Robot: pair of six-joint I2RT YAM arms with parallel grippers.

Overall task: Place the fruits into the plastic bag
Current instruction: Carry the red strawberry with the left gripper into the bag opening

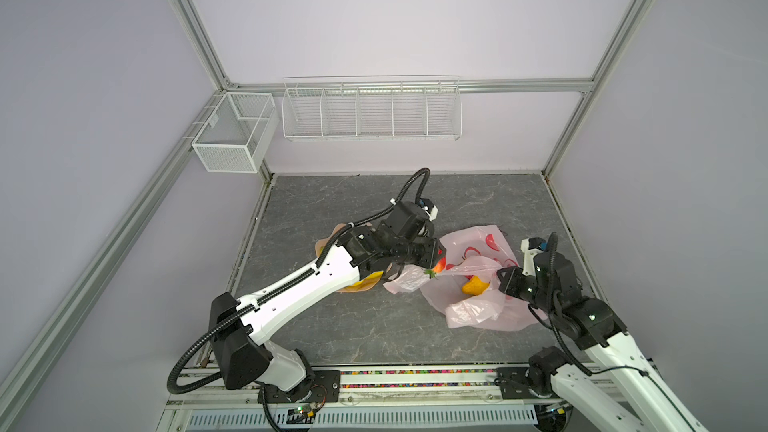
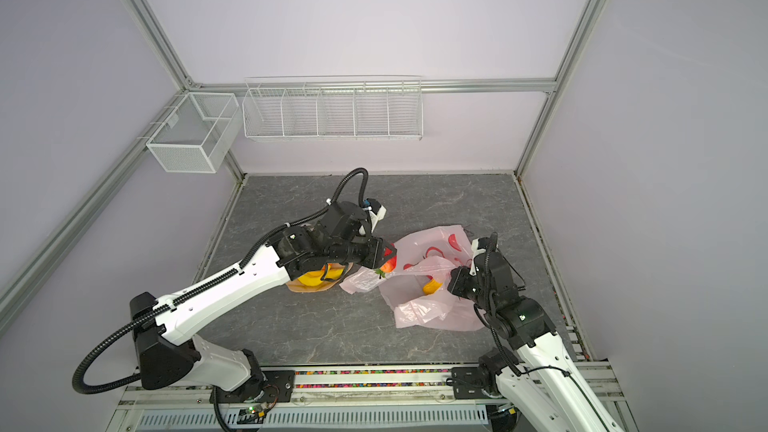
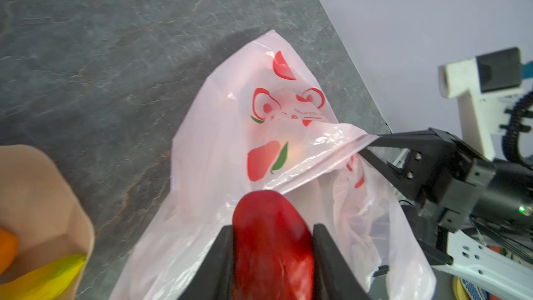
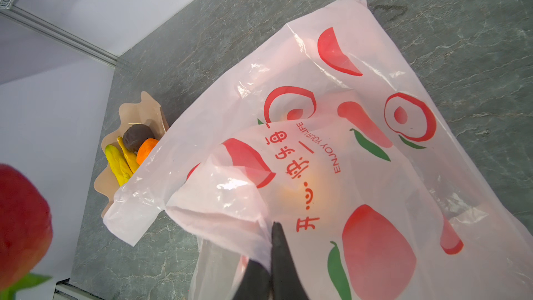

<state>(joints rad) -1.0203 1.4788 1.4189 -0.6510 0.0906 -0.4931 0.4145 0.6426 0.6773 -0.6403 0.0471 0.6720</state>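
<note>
The pink plastic bag (image 1: 478,243) (image 2: 432,238) (image 3: 225,139) (image 4: 346,154) lies crumpled on the grey table, right of centre. My right gripper (image 1: 500,276) (image 2: 451,277) (image 4: 271,240) is shut on its upper edge and holds the mouth lifted. My left gripper (image 1: 438,261) (image 2: 388,261) (image 3: 272,227) is shut on a red fruit (image 3: 272,255) (image 4: 20,226) with a green leaf, just at the bag's mouth. An orange-yellow fruit (image 1: 473,285) (image 2: 432,286) shows inside the bag. Yellow bananas (image 4: 118,163), a dark purple fruit (image 4: 138,137) and an orange one (image 4: 147,148) lie in the dish.
The peach-coloured scalloped dish (image 1: 326,245) (image 2: 303,288) (image 3: 43,191) (image 4: 138,108) sits left of the bag, mostly under my left arm. A white wire rack (image 1: 370,112) hangs on the back wall and a mesh basket (image 1: 235,135) on the left wall. The right wall stands to the right of the bag.
</note>
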